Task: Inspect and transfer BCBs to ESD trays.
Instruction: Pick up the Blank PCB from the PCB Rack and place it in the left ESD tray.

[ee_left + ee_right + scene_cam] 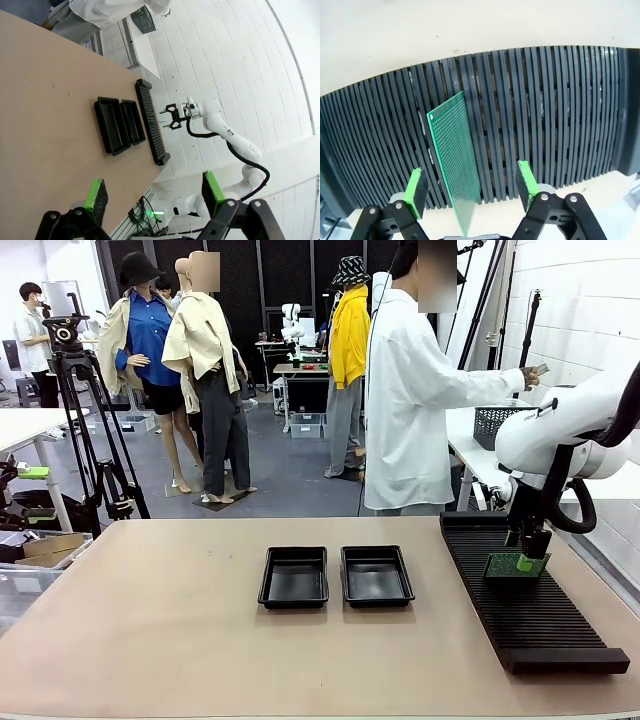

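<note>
One green BCB (455,160) stands on edge in a slot of the long black ribbed rack (545,100). My right gripper (472,190) straddles it from above, open, with a green pad on each side and a gap to the board. In the front view the same BCB (508,566) sits on the rack (530,615) under the right gripper (528,558). Two black ESD trays (294,577) (376,575) lie side by side mid-table, holding nothing. My left gripper (155,192) hangs open high above the table, far from the trays (111,125).
A person in a white shirt (410,410) stands at the far side, turned right, one hand (530,375) raised near the wall. A dark mesh basket (497,425) rests on a side table behind the rack. Bare tabletop (150,620) lies left of the trays.
</note>
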Available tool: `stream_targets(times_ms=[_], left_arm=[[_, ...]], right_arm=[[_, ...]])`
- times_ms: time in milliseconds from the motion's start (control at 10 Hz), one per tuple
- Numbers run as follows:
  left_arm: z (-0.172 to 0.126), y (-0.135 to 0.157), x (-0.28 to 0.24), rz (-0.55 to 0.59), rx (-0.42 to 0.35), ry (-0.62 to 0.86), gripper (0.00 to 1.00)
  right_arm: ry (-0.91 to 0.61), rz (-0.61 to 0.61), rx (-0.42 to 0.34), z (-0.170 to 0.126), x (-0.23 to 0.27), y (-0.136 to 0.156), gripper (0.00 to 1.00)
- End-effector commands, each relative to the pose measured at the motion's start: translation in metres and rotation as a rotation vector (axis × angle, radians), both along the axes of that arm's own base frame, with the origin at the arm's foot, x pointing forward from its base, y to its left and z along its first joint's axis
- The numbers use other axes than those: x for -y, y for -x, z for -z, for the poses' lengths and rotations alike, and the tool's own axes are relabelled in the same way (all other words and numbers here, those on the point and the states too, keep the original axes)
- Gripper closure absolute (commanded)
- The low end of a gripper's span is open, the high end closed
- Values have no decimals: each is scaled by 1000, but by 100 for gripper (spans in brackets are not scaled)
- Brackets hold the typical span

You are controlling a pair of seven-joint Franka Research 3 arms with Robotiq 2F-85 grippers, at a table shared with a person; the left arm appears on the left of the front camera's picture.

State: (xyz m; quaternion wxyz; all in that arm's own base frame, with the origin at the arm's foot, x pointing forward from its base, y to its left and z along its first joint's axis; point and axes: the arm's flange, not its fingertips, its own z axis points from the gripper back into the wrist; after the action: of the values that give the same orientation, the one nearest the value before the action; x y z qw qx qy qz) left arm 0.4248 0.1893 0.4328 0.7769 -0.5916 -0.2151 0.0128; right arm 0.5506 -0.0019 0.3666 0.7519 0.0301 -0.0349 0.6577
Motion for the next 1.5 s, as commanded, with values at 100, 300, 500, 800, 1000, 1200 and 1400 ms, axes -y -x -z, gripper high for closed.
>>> stream_targets(times_ms=[100,300,500,800,1000,1200,1400], left_arm=[[-3,1,0,-11,-9,-2,0],[-3,1,0,-11,-9,-2,0],[-3,1,0,-11,-9,-2,0],[-3,1,0,-11,-9,-2,0],[-3,1,0,-11,-9,-2,0],[-3,1,0,-11,-9,-2,0],[-3,1,0,-11,-9,-2,0]], right_arm=[[30,2,13,-2,0,-3,32],[29,0,6,-3,1,-3,60],[30,2,-2,-3,0,-2,100],[32,2,-6,-4,0,-1,100],[24,16,-17,-4,0,-3,100],[3,26,-19,-6,0,-5,100],[-6,30,-49,-11,1,-5,100]])
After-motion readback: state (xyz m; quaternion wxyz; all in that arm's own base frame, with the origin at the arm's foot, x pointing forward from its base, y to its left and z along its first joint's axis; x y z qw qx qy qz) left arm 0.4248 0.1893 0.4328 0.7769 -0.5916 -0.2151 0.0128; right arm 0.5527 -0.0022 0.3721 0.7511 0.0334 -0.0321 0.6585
